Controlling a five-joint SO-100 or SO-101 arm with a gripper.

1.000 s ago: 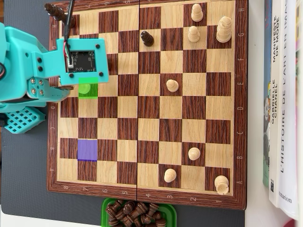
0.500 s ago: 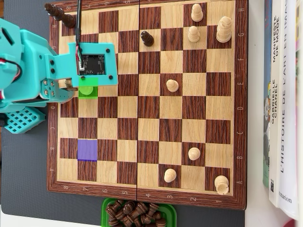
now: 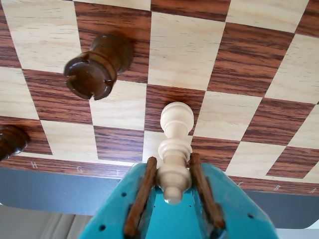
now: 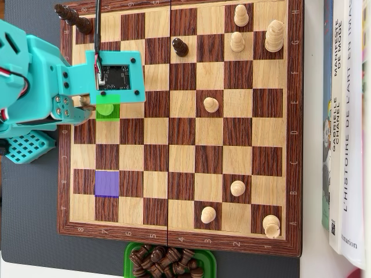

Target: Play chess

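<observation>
In the wrist view my teal gripper (image 3: 172, 158) is shut on a light chess piece (image 3: 176, 134). Its brown pads (image 3: 147, 179) press the piece's narrow part from both sides. A dark rook (image 3: 97, 67) stands upper left of it. From overhead, the gripper (image 4: 99, 105) hangs over a green-marked square (image 4: 110, 113) at the left of the chessboard (image 4: 185, 243). The held piece (image 4: 105, 108) shows there with a green tint. A purple-marked square (image 4: 106, 183) lies three squares lower in the same column. Whether the piece touches the board I cannot tell.
Two dark pieces (image 4: 72, 15) stand at the board's top left corner and a dark pawn (image 4: 180, 46) near the top middle. Several light pieces (image 4: 211, 105) dot the right half. A green tray (image 4: 130, 255) of dark pieces lies below the board; books (image 4: 348, 127) lie at the right.
The wrist shifted a little to the right over the green square, mostly in the first half second. The pieces on the board have not moved.
</observation>
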